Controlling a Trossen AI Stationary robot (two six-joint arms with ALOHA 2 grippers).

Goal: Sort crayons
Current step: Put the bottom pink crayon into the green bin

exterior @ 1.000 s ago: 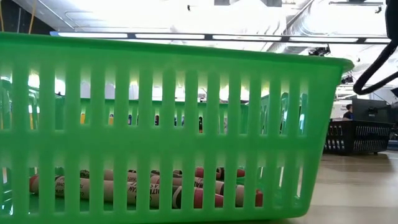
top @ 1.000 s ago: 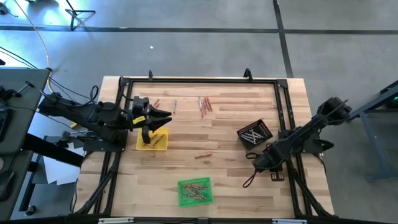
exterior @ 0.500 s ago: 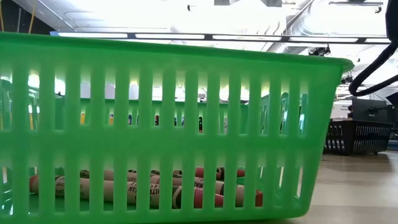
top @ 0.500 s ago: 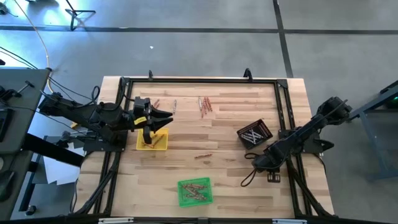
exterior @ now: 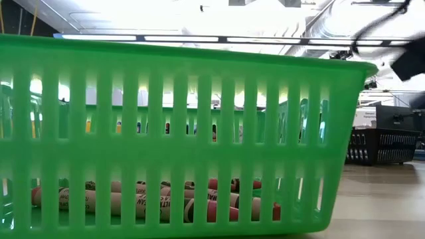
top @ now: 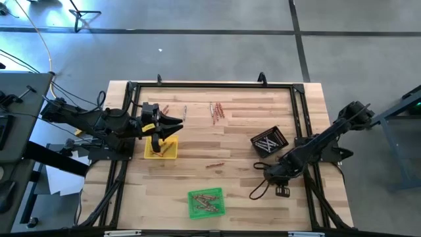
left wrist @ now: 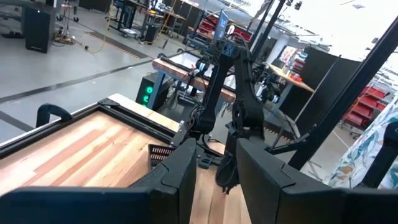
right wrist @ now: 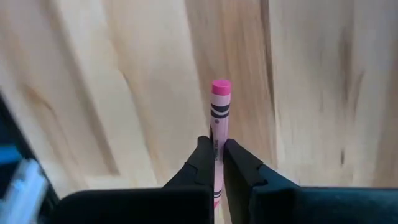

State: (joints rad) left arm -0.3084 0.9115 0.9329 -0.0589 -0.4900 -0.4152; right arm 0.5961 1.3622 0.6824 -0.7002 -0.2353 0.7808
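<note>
Since a second ago my right gripper point(right wrist: 214, 163) has slid down-table from beside the black tray point(top: 269, 141) and pinched shut on a pink crayon point(right wrist: 219, 106) above bare wood. My left gripper point(top: 172, 124) hangs partly open over the yellow tray point(top: 170, 153), unmoved. Crayons already fill the green tray point(top: 206, 202); loose crayons point(top: 216, 110) near the far edge and mid-table remain unsorted.

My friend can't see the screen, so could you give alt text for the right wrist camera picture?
Two dark fingers of the right gripper are shut on a pink crayon, which sticks out past their tips over the pale wooden table.
</note>
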